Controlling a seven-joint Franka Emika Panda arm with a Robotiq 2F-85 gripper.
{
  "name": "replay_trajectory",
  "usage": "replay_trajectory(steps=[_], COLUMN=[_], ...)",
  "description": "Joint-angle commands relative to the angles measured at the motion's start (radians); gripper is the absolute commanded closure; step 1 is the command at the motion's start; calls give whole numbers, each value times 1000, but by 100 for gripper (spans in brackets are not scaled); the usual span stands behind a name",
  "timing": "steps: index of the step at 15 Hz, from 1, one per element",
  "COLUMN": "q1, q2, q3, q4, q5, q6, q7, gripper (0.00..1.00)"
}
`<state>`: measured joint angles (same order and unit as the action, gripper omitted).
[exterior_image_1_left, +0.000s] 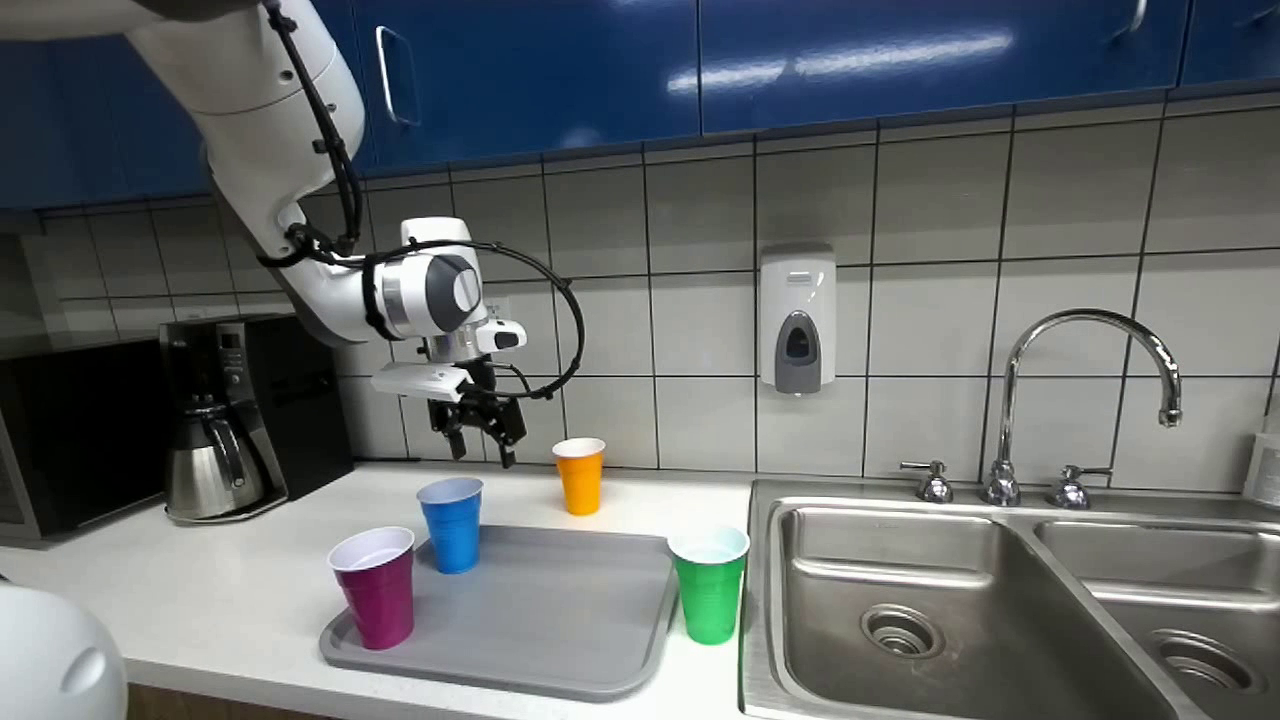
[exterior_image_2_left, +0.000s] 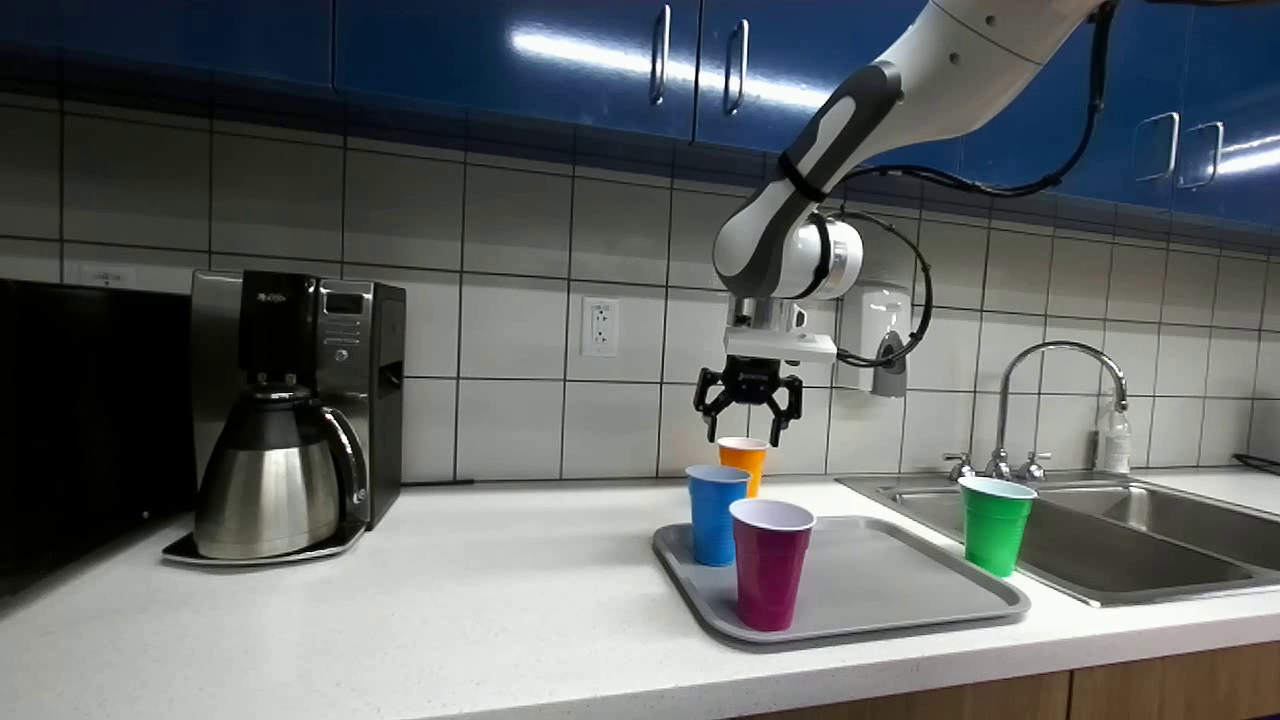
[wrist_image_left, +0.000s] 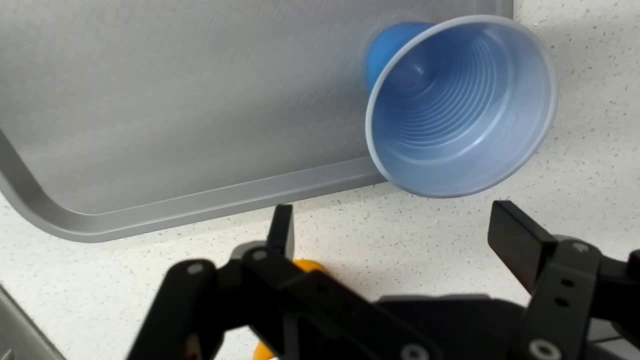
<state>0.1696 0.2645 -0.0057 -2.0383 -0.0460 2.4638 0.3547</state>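
Gripper (exterior_image_2_left: 743, 440) hangs in the air over the counter (exterior_image_2_left: 500, 590), its two fingers parted wide, holding nothing and touching no cup in any view. As a judgement on progress, no grip is made at this moment: two of the four cups stand on the gray tray (exterior_image_1_left: 560, 610), two stand off it, and none is raised. On the tray are the blue cup (exterior_image_1_left: 452, 527) and the purple cup (exterior_image_1_left: 378, 590), both upright near the end toward the coffee maker (exterior_image_1_left: 290, 400). Off it, the orange cup (exterior_image_1_left: 580, 480) stands between the tray and the tiled wall (exterior_image_1_left: 700, 320), and the green cup (exterior_image_1_left: 711, 590) between the tray and the sink (exterior_image_1_left: 762, 610).

Nearest to the fingertips are the blue cup and the orange cup; the tips seem to hang a little above rim height, though that is hard to judge. In the wrist view the blue cup lies beyond the fingertips, more toward the finger at the right of that view, its mouth facing the camera. Those tips show over counter just outside the tray, with the orange cup mostly hidden behind one finger
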Motion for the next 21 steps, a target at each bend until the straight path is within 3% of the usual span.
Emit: replay_trajectory(steps=[1,11,21], q1=[-11,-54,-52], q2=[0,82,230], q3=[11,-33,-85], q4=[1,97,244], q5=[-4,5,10], q6=[-2,-3,40], q7=[2,6,103], gripper=[0,0,0])
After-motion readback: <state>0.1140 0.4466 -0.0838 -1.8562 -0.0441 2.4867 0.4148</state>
